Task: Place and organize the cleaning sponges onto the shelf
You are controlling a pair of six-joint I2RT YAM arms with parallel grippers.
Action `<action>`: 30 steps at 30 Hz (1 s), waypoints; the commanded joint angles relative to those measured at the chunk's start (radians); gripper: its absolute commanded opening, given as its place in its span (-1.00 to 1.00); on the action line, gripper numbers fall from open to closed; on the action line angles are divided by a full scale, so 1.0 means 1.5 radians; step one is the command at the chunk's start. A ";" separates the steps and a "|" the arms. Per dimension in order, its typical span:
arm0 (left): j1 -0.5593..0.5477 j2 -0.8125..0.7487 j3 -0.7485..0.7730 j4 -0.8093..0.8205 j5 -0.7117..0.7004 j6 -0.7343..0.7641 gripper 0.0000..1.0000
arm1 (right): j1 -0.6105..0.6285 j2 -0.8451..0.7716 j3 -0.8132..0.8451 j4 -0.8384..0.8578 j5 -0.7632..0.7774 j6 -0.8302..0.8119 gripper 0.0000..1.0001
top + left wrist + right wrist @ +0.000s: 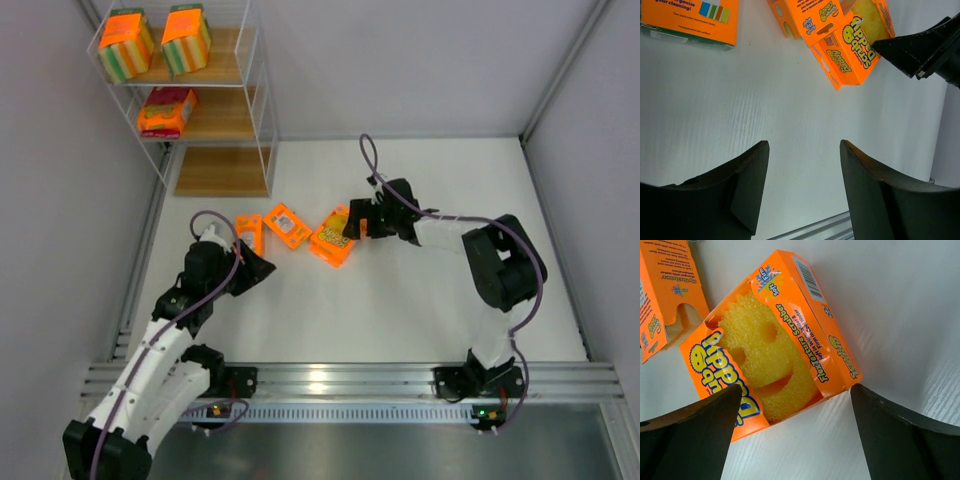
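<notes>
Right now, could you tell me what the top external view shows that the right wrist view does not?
Only the top external view shows the shelf holding three shelved packs, and the left gripper. Only the right wrist view clearly shows the smiley face of the yellow sponge inside its smiley pack and a barcode. Both show that pack on the white table, right by the open right gripper.

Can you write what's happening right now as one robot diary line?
left fingers open, empty | right fingers open, by smiley sponge pack | shelf holds three packs | three more on table
</notes>
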 commanded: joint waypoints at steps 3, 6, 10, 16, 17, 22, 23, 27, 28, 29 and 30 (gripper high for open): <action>-0.004 0.000 -0.015 0.068 -0.017 0.001 0.30 | -0.002 -0.031 -0.033 0.066 -0.005 0.035 0.77; -0.004 0.054 -0.030 0.117 -0.005 0.013 0.30 | -0.002 -0.066 -0.090 0.094 0.006 0.043 0.65; -0.007 0.128 -0.033 0.165 0.000 0.038 0.28 | -0.002 -0.111 -0.163 0.119 0.026 0.052 0.53; -0.076 0.235 -0.029 0.275 -0.023 0.024 0.28 | 0.023 -0.182 -0.236 0.079 0.071 0.144 0.35; -0.094 0.250 -0.014 0.279 -0.052 0.021 0.28 | 0.030 -0.197 -0.255 0.074 0.096 0.198 0.34; -0.185 0.344 0.005 0.326 -0.088 -0.006 0.28 | 0.109 -0.299 -0.386 0.076 0.150 0.318 0.35; -0.190 0.358 0.005 0.332 -0.092 -0.008 0.28 | 0.130 -0.315 -0.396 0.065 0.162 0.339 0.34; -0.208 0.367 0.003 0.342 -0.085 -0.007 0.28 | 0.225 -0.397 -0.361 -0.014 0.212 0.338 0.37; -0.209 0.367 0.005 0.341 -0.080 -0.004 0.28 | 0.233 -0.409 -0.344 -0.043 0.236 0.328 0.42; -0.209 0.361 0.004 0.341 -0.065 -0.003 0.28 | 0.237 -0.421 -0.326 -0.076 0.249 0.310 0.46; -0.209 0.356 0.003 0.340 -0.059 -0.003 0.28 | 0.237 -0.447 -0.293 -0.123 0.268 0.294 0.52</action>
